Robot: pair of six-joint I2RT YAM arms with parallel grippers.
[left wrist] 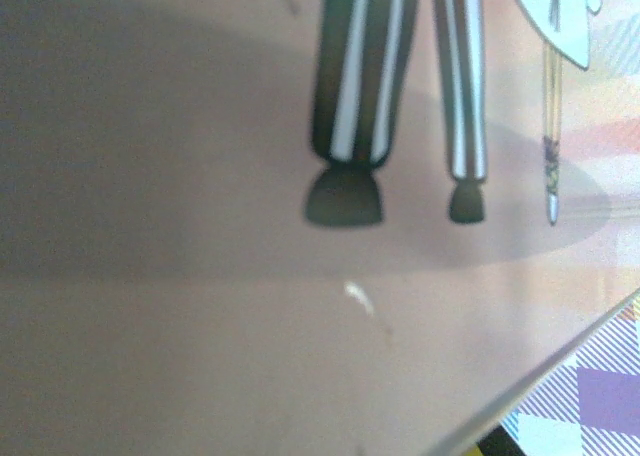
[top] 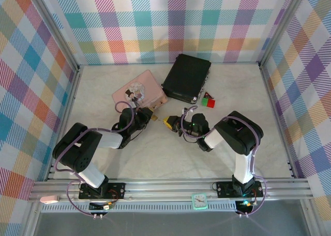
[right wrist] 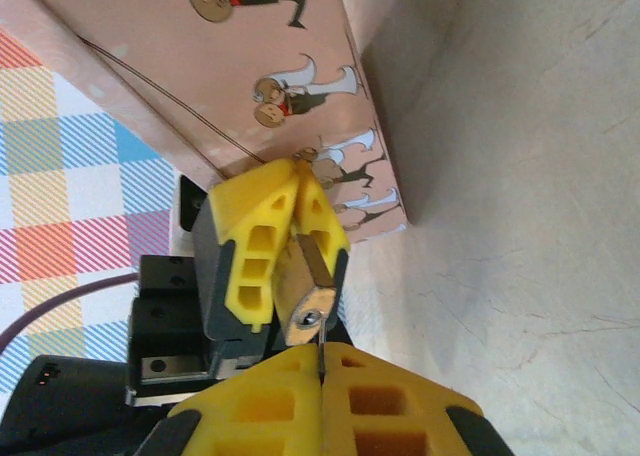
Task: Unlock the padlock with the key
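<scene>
Mid-frame in the right wrist view, your left hand (right wrist: 292,216) grips the padlock (right wrist: 305,291). At the bottom edge, your right hand (right wrist: 322,378) pinches the key (right wrist: 322,354), its tip at the keyhole.

The top external camera sits above and behind the arm bases (top: 101,188). It looks down and forward across the whole tabletop (top: 243,106) to the plaid far wall (top: 170,18), from well away. The left wrist camera sits close over the lid of the pink tin (left wrist: 150,356), so near that the print on it blurs. The right wrist camera looks along the right claw (right wrist: 322,376) at the left claw (right wrist: 295,246), very near, with the tin's side behind them. All three views share the tin. The overhead and right wrist views also share both claws, tip to tip near the middle of the tabletop.
</scene>
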